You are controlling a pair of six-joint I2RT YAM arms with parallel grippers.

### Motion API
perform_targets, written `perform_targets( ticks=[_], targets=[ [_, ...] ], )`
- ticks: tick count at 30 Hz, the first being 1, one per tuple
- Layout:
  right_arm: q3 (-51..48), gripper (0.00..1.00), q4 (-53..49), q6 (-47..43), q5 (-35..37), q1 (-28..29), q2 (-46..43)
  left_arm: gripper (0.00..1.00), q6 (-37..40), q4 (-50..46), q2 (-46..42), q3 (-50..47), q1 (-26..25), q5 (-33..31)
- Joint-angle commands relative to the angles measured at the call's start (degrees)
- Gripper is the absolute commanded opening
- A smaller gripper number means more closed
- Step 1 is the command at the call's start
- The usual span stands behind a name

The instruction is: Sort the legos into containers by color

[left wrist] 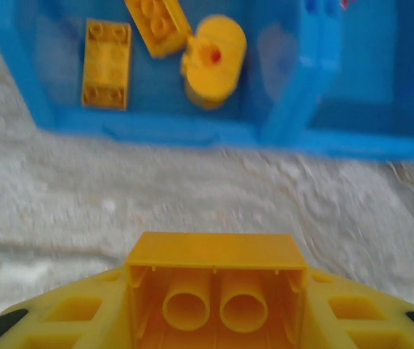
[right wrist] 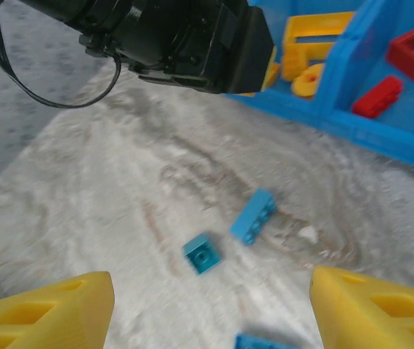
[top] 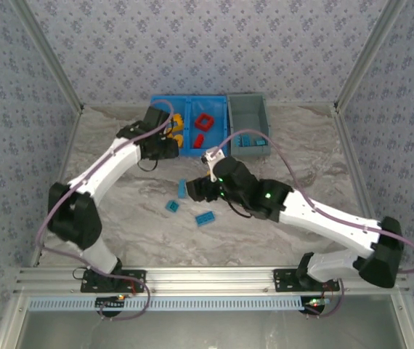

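Left wrist view: left pincer (left wrist: 216, 320) clamps yellow brick (left wrist: 218, 256), hollow underside showing. Right wrist view: right pincer (right wrist: 210, 316) gapes empty over blue bricks (right wrist: 253, 216) on table (right wrist: 120, 182).

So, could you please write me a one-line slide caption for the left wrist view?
Left gripper holds a yellow brick short of the blue bin with three yellow pieces inside.

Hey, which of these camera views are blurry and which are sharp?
Top external: sharp, evenly lit. Left wrist: soft in the background, the yellow brick in the left fingers sharp and the blue bin smeared. Right wrist: blue bricks fairly crisp, right fingers fairly sharp.
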Motion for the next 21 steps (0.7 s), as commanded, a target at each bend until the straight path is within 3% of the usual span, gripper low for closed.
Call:
perform_targets(
  ticks=[1,5,11,21],
  targets=[
    [3.26,0.74,0.63,-0.63,6.05,-0.71,1.74,0.44,2.63,-2.82,7.87,9.08,2.07,-1.12],
    [3.69,0.74,2.40,0.13,5.89,-1.71,3.32,0.45,2.59,-6.22,17.47,19.01,3.84,-0.85],
    [3.57,0.74,2.63,1.95,4.01,-2.74,4.10,0.48,2.67,-9.43,25.05,27.87,4.00,-0.45],
    [2.76,0.74,-3.05,5.82,4.58,-5.70,2.68,0.67,1.06,-9.74,20.76,25.29,3.36,-0.41]
  ],
)
